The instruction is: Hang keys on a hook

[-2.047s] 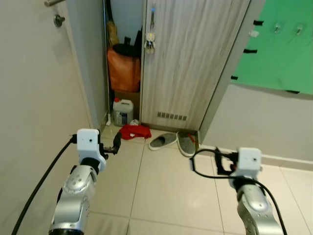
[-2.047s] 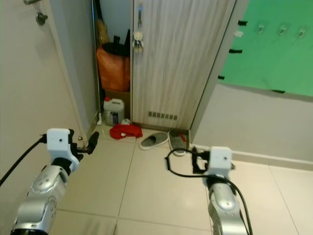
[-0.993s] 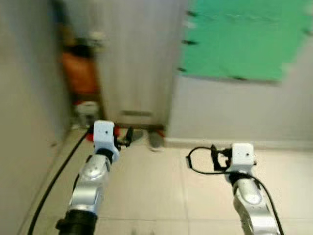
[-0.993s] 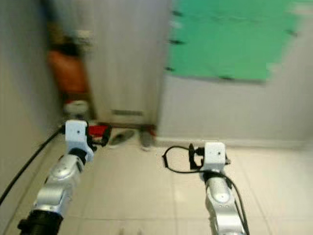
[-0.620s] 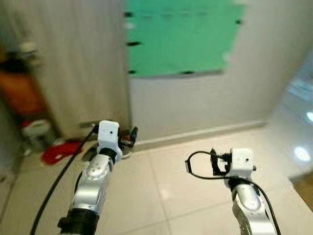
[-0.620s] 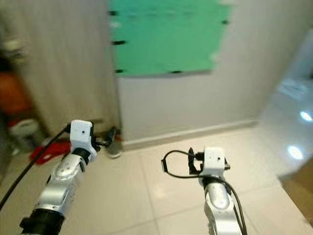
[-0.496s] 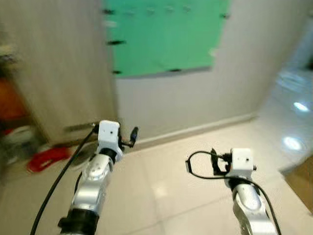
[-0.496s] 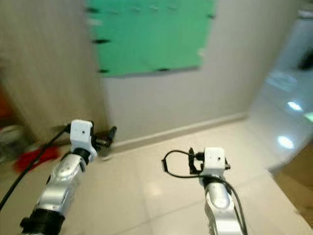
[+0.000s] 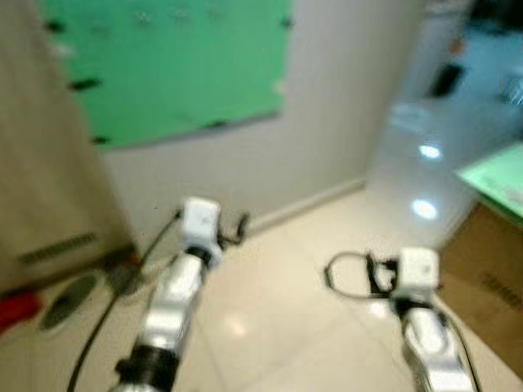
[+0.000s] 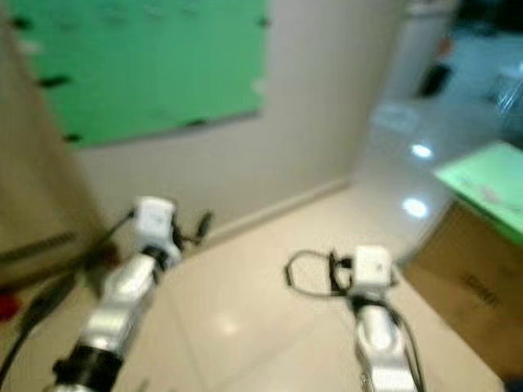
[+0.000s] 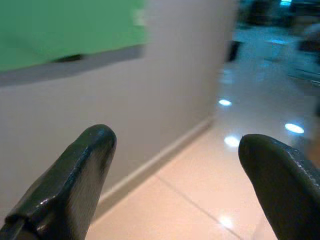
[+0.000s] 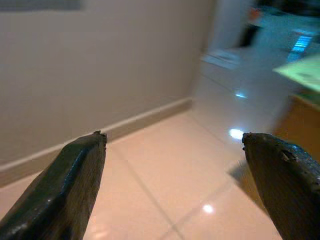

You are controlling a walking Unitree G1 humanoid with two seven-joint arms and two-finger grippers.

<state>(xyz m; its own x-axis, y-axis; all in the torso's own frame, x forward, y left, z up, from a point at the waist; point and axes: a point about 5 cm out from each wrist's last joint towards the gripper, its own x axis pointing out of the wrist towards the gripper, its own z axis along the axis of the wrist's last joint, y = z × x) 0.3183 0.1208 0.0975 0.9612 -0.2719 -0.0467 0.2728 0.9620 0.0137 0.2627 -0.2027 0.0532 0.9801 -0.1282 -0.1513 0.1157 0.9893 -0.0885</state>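
Jaws on left gripper (image 11: 175, 185) and right gripper (image 12: 175, 185) gape, empty. Green board (image 9: 163, 65) beyond left jaws. Keys unfetched; judged barely started.

Glossy tiled floor (image 9: 278, 310) reflected ceiling lights; green board (image 9: 163, 65) looked matt; arms (image 9: 176, 298) were smooth silver metal.

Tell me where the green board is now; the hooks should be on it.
In the eye views the green board hangs on the pale wall at upper left, above and beyond the left hand, beside the wooden door.
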